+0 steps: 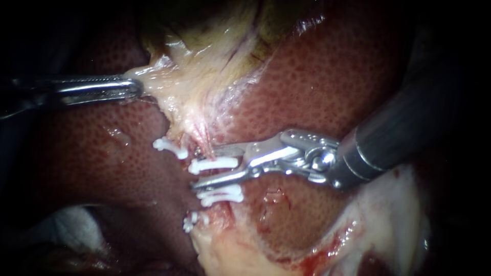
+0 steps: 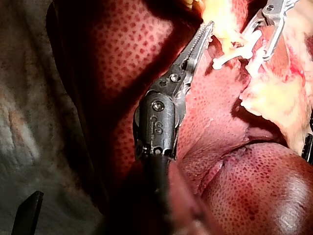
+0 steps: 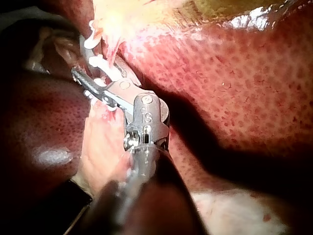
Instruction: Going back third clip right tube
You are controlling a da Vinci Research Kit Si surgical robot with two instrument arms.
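My right instrument (image 1: 205,167) comes in from the upper right, its jaws open on either side of a white clip (image 1: 212,164) without touching it. That clip sits across a thin pinkish tube (image 1: 202,139); a second clip (image 1: 221,194) lies just below the lower jaw. Two more clips (image 1: 171,148) (image 1: 190,222) sit further left. My left instrument (image 1: 134,86) is shut on the pale yellow tissue (image 1: 194,76) under the gallbladder, holding it out to the left. In the right wrist view the open jaws (image 3: 98,73) straddle a clip (image 3: 105,63).
Dark red liver (image 1: 327,76) surrounds the site. Pale, bloodied tissue (image 1: 378,214) lies under my right instrument's shaft. White gauze (image 1: 76,225) shows at the lower left. In the left wrist view my right instrument (image 2: 266,24) and clips (image 2: 230,56) lie ahead of my left instrument's jaws (image 2: 205,32).
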